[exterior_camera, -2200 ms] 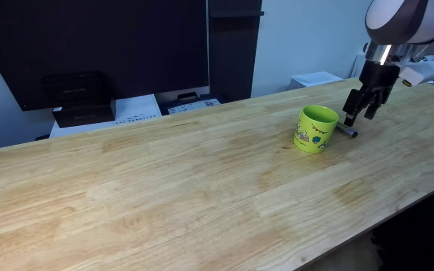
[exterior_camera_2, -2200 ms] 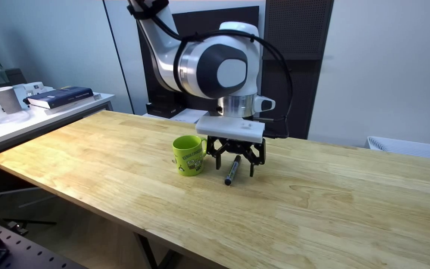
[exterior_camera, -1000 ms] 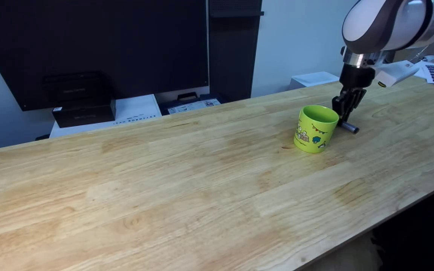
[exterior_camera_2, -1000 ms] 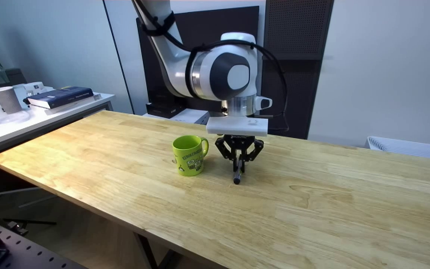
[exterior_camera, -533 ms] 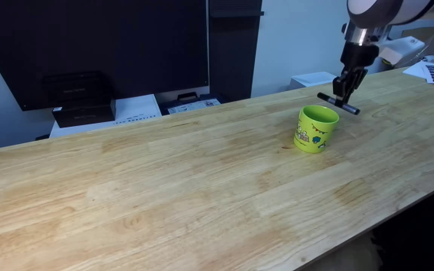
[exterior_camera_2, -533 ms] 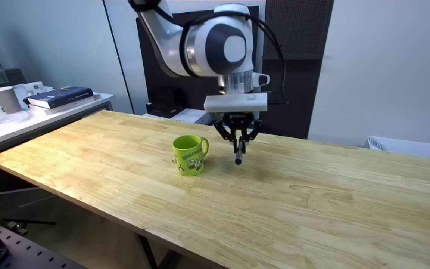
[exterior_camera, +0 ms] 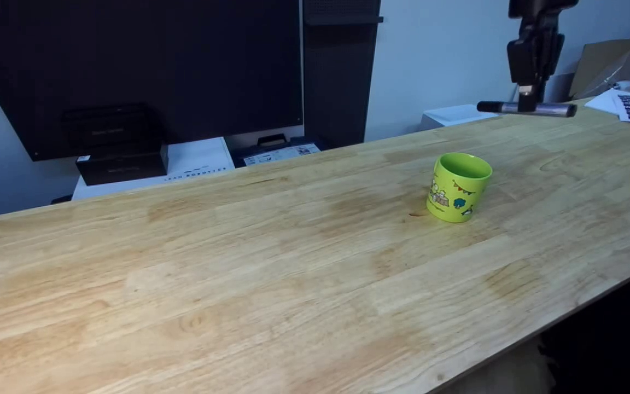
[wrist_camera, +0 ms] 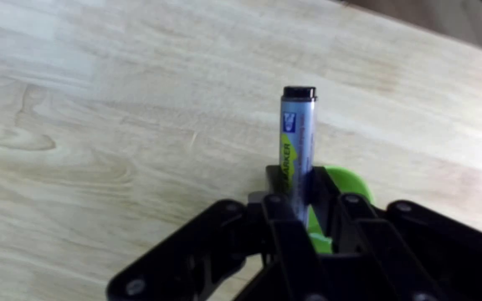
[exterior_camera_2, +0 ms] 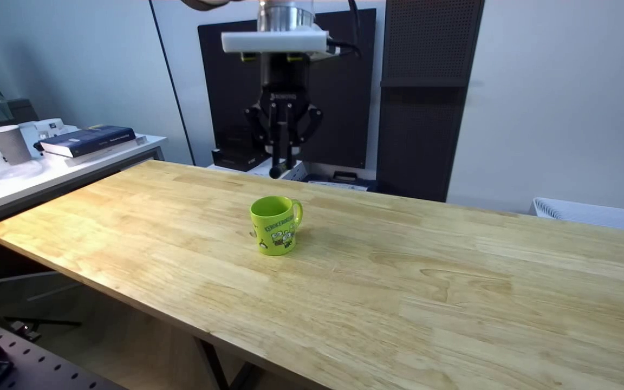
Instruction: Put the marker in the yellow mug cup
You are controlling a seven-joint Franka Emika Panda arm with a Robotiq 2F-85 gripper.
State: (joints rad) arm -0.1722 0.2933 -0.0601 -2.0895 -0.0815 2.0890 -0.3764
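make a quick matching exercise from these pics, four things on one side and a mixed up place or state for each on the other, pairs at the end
Things
1. mug
2. gripper
3. book
4. marker

Places and states
A. dark blue, on the white side table
B. gripped near its middle, held up off the wooden table
C. jaws closed on something slim
D. yellow-green, standing upright on the wooden table

Right pairs: 1-D, 2-C, 3-A, 4-B
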